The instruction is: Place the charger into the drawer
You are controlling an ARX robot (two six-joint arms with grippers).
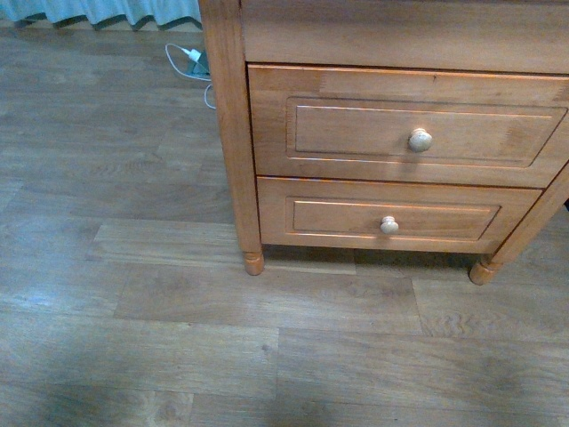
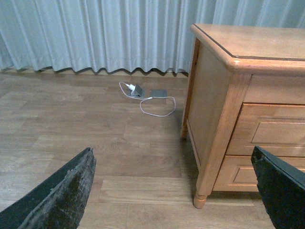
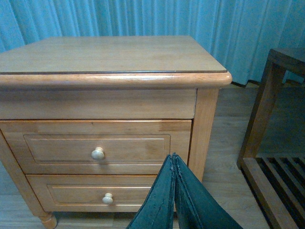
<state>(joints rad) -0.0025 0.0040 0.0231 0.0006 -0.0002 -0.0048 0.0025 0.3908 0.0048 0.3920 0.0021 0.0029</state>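
The drawer (image 1: 409, 124) is the taller upper one of the orange-brown nightstand, with a large round cream knob (image 1: 420, 140). It is closed. It also shows in the right wrist view (image 3: 57, 149) and partly in the left wrist view (image 2: 279, 130). The black charger is not in view in any frame. My left gripper (image 2: 174, 191) is open and empty, above the floor beside the nightstand's left front leg. My right gripper (image 3: 173, 162) is shut and empty, in front of the nightstand's right side. Neither arm shows in the front view.
A shallower lower drawer (image 1: 391, 213) with a smaller knob is also closed. A white plug with a white cable (image 2: 138, 91) lies on the floor by the grey curtain (image 2: 95, 33). A dark wooden slatted rack (image 3: 276, 157) stands right of the nightstand.
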